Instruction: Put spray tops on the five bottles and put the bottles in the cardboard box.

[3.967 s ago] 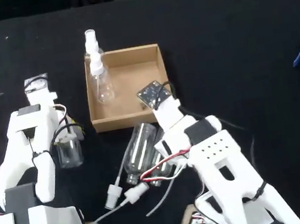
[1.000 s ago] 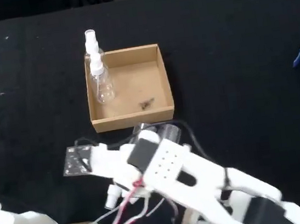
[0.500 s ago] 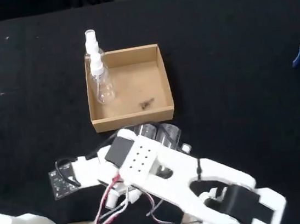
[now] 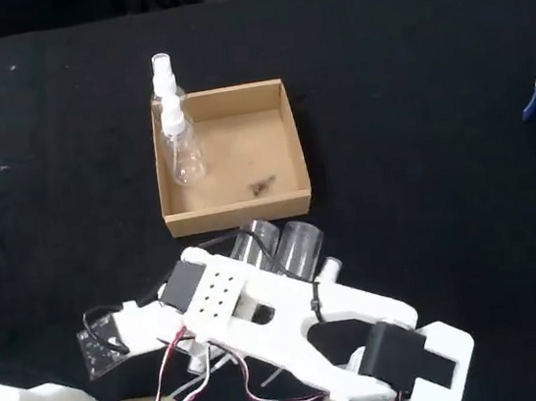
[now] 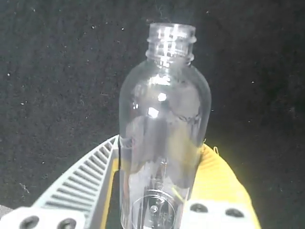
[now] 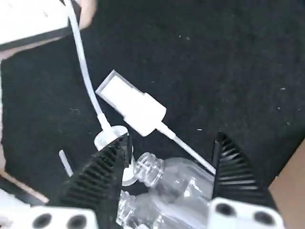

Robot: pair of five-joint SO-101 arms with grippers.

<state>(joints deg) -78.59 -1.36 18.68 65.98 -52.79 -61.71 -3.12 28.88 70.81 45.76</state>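
The left gripper (image 5: 162,160) is closed on a bottle (image 5: 164,119) that has no top, above the black table (image 5: 57,71). The right gripper (image 6: 172,143) is open over a spray top (image 6: 131,106) and the neck of a lying bottle (image 6: 151,168). The box (image 4: 240,211) holds one capped bottle (image 4: 182,150). A second capped bottle (image 4: 163,74) stands at its far left corner; I cannot tell if it is inside. Two bare bottles (image 4: 298,244) lie just in front of the box, partly under an arm.
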